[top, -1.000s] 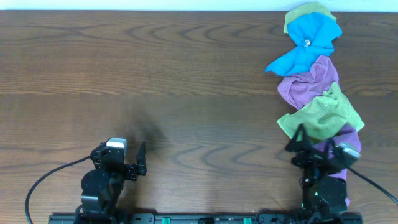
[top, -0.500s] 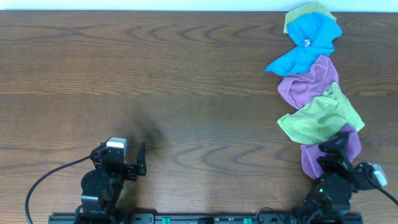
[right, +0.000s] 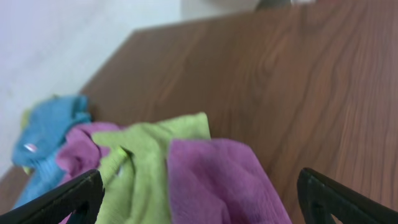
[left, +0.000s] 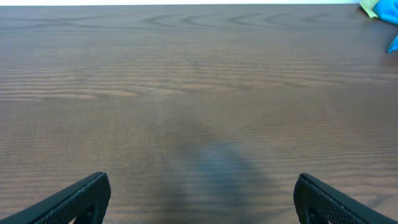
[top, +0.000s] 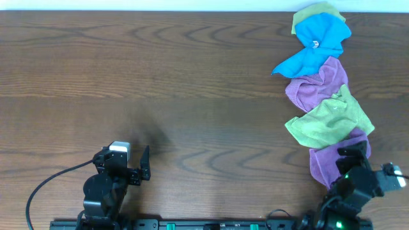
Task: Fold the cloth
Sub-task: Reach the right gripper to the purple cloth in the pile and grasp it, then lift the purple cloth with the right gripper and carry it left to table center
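Several crumpled cloths lie in a row down the table's right side: a far green one (top: 313, 13), a blue one (top: 319, 38), a purple one (top: 316, 86), a green one (top: 329, 118) and a near purple one (top: 326, 166). My right gripper (top: 353, 156) is open well above the near purple cloth (right: 217, 180), which lies below its fingertips (right: 199, 205) without being gripped. The green cloth (right: 149, 155) overlaps that purple cloth's far edge. My left gripper (top: 123, 161) is open and empty over bare wood (left: 202, 208) at the front left.
The wooden table (top: 160, 76) stretches left of the cloths. A black cable (top: 51, 182) runs from the left arm's wrist. The table's far edge and a white wall show in the right wrist view (right: 74, 37).
My right arm has swung right and turned, from the green cloth's near-left edge to over the near purple cloth. The cloths and the left arm have not moved.
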`<state>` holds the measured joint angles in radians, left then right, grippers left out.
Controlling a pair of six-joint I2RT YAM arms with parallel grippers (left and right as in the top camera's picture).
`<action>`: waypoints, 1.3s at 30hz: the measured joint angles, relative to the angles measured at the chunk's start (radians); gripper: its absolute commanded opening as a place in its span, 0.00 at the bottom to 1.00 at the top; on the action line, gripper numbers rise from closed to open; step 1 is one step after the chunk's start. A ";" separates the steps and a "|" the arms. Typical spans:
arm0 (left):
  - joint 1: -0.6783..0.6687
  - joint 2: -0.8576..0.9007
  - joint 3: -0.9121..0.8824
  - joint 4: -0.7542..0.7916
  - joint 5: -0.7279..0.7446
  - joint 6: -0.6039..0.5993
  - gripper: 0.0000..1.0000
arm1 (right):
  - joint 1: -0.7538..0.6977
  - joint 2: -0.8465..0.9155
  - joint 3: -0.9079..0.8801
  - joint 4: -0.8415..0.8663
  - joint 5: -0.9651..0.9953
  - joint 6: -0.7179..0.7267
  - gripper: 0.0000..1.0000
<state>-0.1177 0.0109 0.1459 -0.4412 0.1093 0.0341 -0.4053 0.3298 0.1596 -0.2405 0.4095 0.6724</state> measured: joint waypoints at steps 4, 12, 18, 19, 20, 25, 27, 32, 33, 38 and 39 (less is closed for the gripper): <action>0.000 0.000 0.000 0.000 0.000 0.000 0.95 | -0.058 0.137 0.000 0.029 -0.095 0.000 0.99; 0.000 0.000 0.000 0.000 0.000 0.000 0.95 | -0.084 0.405 0.000 0.130 -0.228 0.000 0.99; 0.000 0.000 0.000 0.000 0.000 0.000 0.95 | -0.084 0.500 0.000 0.142 -0.303 -0.006 0.72; 0.000 0.000 0.000 0.000 0.000 0.000 0.95 | -0.084 0.502 0.000 0.142 -0.313 -0.005 0.42; 0.000 0.000 0.000 0.000 0.000 0.000 0.95 | -0.085 0.502 0.000 0.145 -0.326 -0.006 0.21; 0.000 0.000 0.000 0.000 0.000 0.000 0.95 | -0.085 0.502 0.000 0.180 -0.407 -0.006 0.01; 0.000 0.000 0.000 0.000 0.000 0.000 0.95 | -0.086 0.503 0.000 0.201 -0.459 -0.003 0.01; 0.000 0.000 0.000 0.000 0.000 0.000 0.95 | -0.086 0.506 0.021 0.239 -0.615 0.000 0.01; 0.000 0.000 0.000 0.000 0.000 0.000 0.95 | -0.086 0.507 0.032 0.257 -0.653 0.002 0.01; 0.000 0.000 0.000 0.000 0.000 0.000 0.95 | -0.076 0.508 0.107 0.433 -0.876 0.013 0.01; 0.000 0.000 0.000 0.000 0.000 0.000 0.95 | -0.063 0.507 0.129 0.482 -0.933 0.014 0.01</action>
<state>-0.1177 0.0109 0.1459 -0.4408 0.1097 0.0345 -0.4683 0.8371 0.2886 0.2417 -0.5236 0.6865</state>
